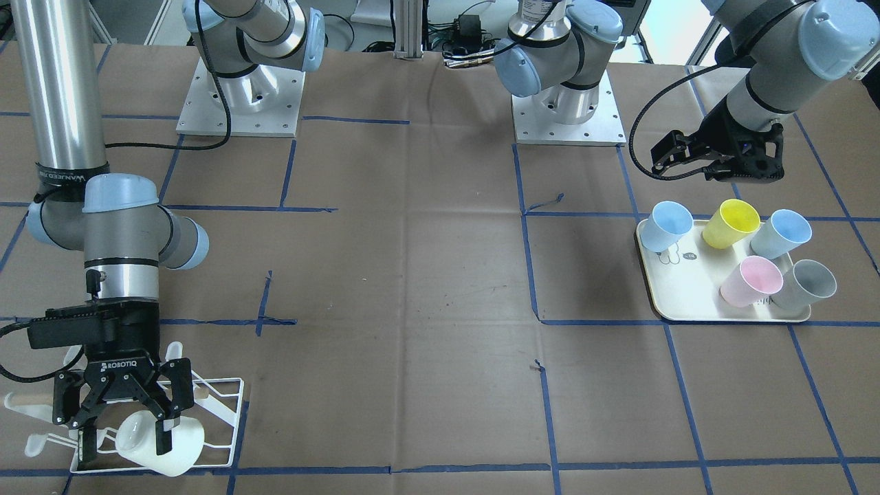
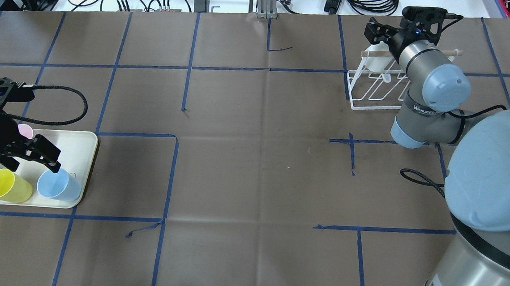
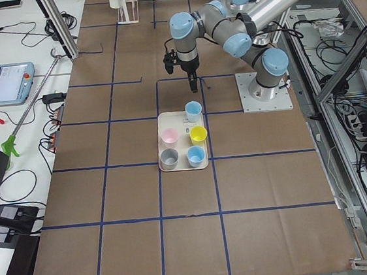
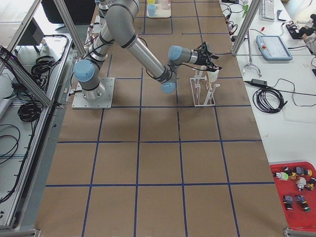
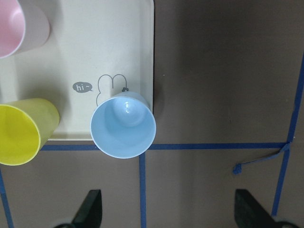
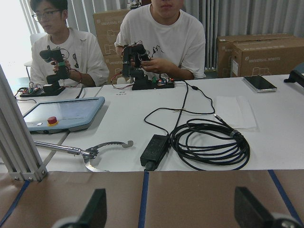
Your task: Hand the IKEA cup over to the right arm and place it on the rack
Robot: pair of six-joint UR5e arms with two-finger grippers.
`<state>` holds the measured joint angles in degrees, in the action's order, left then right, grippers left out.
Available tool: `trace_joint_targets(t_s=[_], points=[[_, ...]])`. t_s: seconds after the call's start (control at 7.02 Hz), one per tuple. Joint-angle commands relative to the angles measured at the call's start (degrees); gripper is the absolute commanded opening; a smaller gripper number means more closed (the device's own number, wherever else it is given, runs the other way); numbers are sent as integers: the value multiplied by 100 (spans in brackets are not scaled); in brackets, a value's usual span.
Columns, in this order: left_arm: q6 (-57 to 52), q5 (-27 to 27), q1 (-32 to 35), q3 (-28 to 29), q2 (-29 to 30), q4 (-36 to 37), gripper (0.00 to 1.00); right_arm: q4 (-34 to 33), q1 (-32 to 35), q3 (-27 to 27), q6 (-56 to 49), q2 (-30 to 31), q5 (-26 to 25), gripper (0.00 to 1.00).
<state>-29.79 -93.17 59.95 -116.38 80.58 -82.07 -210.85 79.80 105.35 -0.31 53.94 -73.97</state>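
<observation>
**Fingers apart at the rack, white cup lying in it**

Right fingers [image 1: 163, 432] stand spread wide at the rack [image 1: 230, 405], one on each side of the white cup [image 1: 175, 450]. In the front view I see a gap between the cup and the outer finger. The right wrist camera shows both finger stubs far apart with nothing between them, so I read them as released, not clamping. Left fingers [image 5: 90, 210] are also spread and empty. They hover over the corner of the cream tray [image 1: 677, 306], just short of a light-blue cup [image 5: 123, 124].

As I judge it, the hand-over is done, since the cup is at the end of the right arm [image 1: 113, 247], well away from the tray. The placing looks nearly finished too. The cup lies inside the wire frame at the end by the wooden dowel [image 2: 450, 52]. I cannot tell whether a prong actually carries it or it merely leans on the wires. What is left for me is to lift the right arm clear and check that the cup holds.

The cup is plain glossy white, tapered and without a handle. It is tilted on its side, with its base turned up toward the fingers and its mouth toward the tabletop [image 1: 412, 275]. Five coloured cups stand on the tray: two light blue, a yellow, a pink and a grey.
</observation>
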Motion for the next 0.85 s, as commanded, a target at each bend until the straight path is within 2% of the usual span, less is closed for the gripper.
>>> trace_joint_targets(t_s=[0.0,0.28,0.71], points=[[-17,36,69,-339,90,520,97,8,0,-14,5,38,-12,100],[-62,-17,96,-709,431,1357,97,9,9,-76,5,248,14,100],[-272,-34,105,-780,1046,1956,95,17,192,-41,13,600,-3,100]])
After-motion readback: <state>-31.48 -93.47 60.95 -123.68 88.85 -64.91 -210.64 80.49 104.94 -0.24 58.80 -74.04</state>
